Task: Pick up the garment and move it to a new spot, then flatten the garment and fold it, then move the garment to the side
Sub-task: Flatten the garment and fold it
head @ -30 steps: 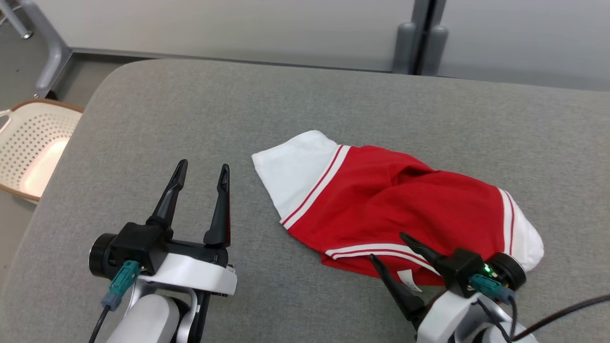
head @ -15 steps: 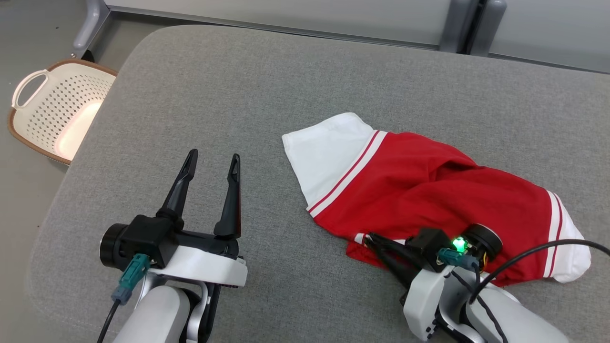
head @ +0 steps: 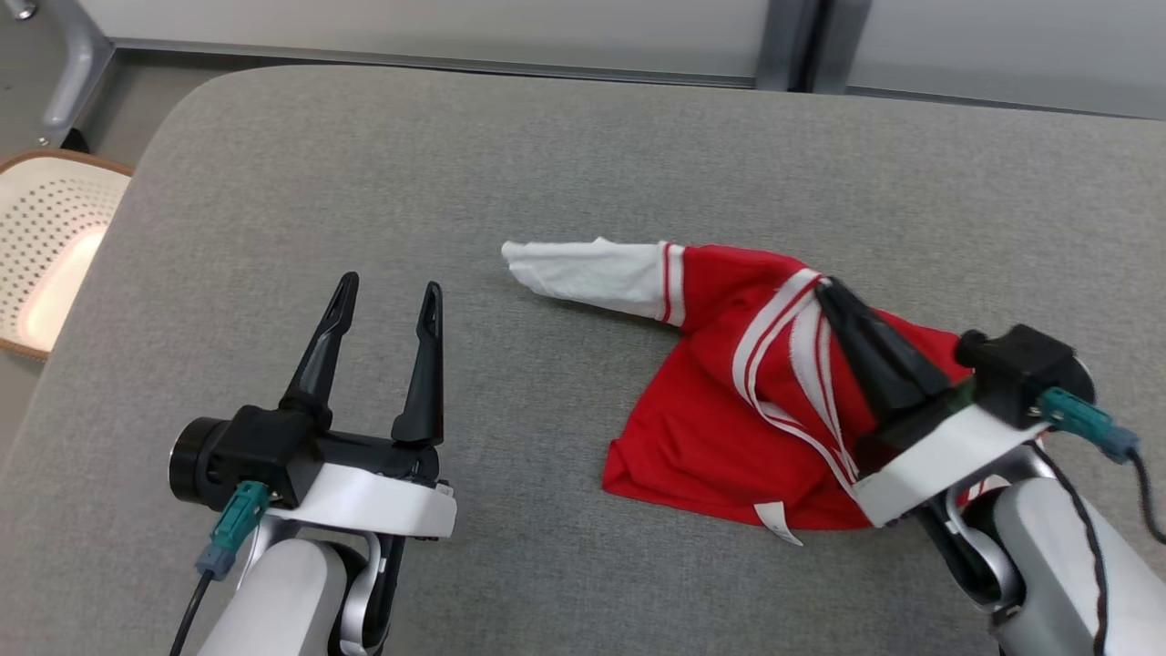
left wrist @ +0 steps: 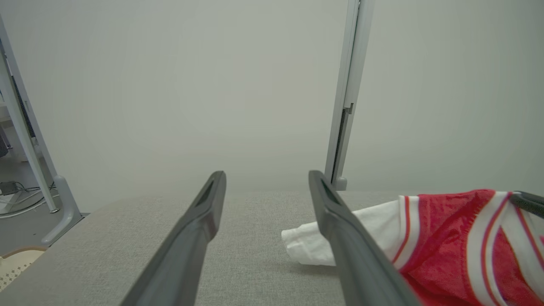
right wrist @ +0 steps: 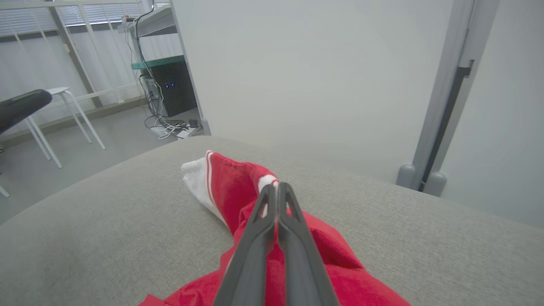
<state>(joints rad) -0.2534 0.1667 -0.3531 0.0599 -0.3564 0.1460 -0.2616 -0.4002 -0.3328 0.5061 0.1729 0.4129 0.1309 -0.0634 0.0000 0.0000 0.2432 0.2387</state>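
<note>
The garment [head: 720, 401] is a red shirt with white sleeves and white stripes, lying bunched on the grey padded table [head: 510, 173]. My right gripper [head: 824, 290] is shut on its striped hem and holds that edge lifted, so the cloth hangs in a peak. One white sleeve [head: 583, 269] trails left on the surface. In the right wrist view the shut gripper [right wrist: 275, 187] pinches the garment [right wrist: 238, 187]. My left gripper [head: 387, 293] stands open to the left, apart from the cloth. The left wrist view shows its open gripper [left wrist: 265, 180] with the garment [left wrist: 446, 238] at the right.
A perforated white basket [head: 46, 246] with a brown rim stands off the table's left edge. Grey partition panels and posts [head: 783, 41] run behind the table's far edge. A white stool [right wrist: 72, 114] and cables lie on the floor beyond the table.
My right gripper closed on the garment's striped hem and lifted it up and back, pulling the cloth into a peak. The left gripper stayed open. The head camera shifted.
</note>
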